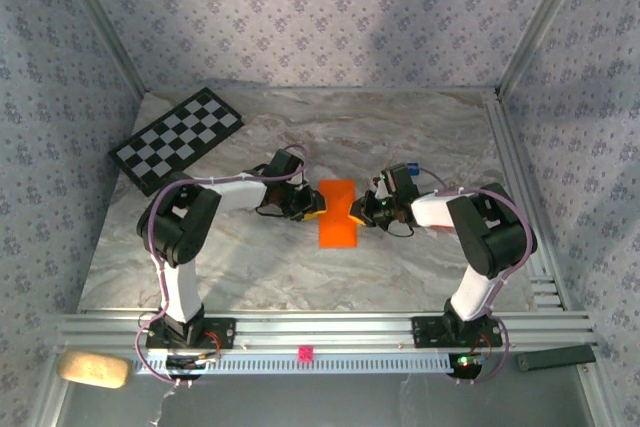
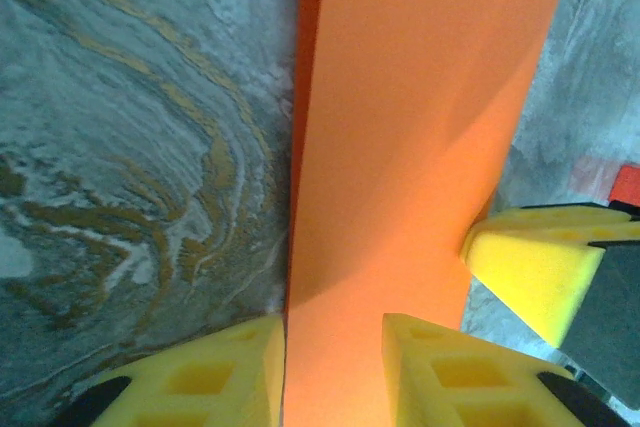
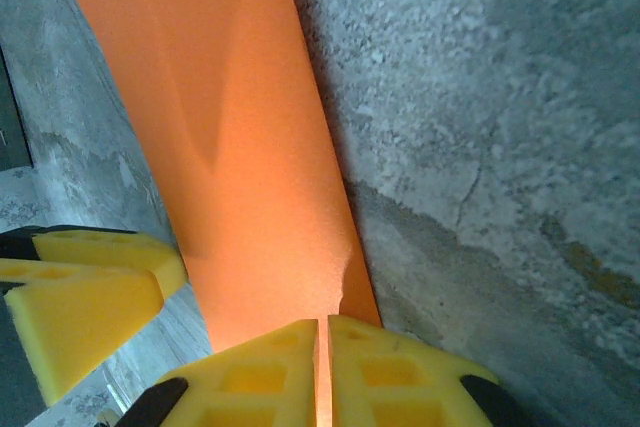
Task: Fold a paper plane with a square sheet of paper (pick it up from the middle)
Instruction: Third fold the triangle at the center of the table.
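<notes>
Top view, upper left: a checkerboard (image 1: 175, 139) lies flat on the marbled surface (image 1: 250, 272), well apart from the rest.

Moving right, the left gripper (image 1: 311, 211) reaches to mid-frame and meets the left edge of the orange paper (image 1: 337, 229). In its wrist cam we see the jaws part-spread, w/ orange filling the gap between the two yellow pads (image 2: 215, 382). We can't tell whether they squeeze the paper or just straddle it. A darker orange band runs along the paper's left edge in that view.

The paper sits at frame centre in the top view, between the two grippers. It's a narrow strip w/ its long side running up-down, waisted at mid-height where both meet it.

On its right edge is the right gripper (image 1: 363, 211). Its wrist cam shows the jaws pressed together w/ a thin orange line caught between them, i.e. pinching the paper's edge. Lower left in that same view, the other arm's yellow pads touch the paper's opposite edge.
</notes>
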Robot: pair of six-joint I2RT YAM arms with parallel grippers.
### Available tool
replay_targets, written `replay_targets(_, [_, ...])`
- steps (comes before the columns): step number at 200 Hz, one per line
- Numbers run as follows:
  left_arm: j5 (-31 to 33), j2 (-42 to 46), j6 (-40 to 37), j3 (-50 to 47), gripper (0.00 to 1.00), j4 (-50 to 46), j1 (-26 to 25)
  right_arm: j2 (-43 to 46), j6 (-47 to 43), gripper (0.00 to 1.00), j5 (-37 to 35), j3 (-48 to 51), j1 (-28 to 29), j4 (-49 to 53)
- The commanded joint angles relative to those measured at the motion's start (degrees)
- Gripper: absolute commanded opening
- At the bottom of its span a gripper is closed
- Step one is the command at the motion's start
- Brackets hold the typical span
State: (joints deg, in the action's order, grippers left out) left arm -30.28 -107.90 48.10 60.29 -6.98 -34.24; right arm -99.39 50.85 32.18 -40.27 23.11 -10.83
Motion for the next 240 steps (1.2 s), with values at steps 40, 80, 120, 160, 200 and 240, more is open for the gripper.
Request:
replay_targets(40, [-1.7,-0.6,0.5,1.2,0.30,0.2,-0.2,-2.3,0.9,0.13,-4.2,2.2,0.2,7.8])
replay_targets(80, [1.5,1.1,-0.7,0.3,0.34,-1.6,-0.2,-1.8,0.8,0.13,-4.2,2.5,0.2,7.9])
replay_targets(120, [-1.5,-0.1,-0.4,0.0,0.34,-0.7,-0.2,-2.0,0.5,0.13,-4.1,2.6,0.2,8.2])
replay_targets(160, [-3.6,-1.3,0.1,0.4,0.31,1.2,-0.5,-2.0,0.7,0.13,-4.2,2.9,0.2,7.8])
replay_targets(200, [-2.8,-1.6,0.5,0.2,0.33,0.9,-0.5,-1.7,0.7,0.13,-4.2,2.9,0.3,8.0])
replay_targets(240, [1.9,1.3,-0.3,-0.9,0.36,-0.7,-0.4,-1.6,0.8,0.13,-4.5,3.0,0.3,8.0])
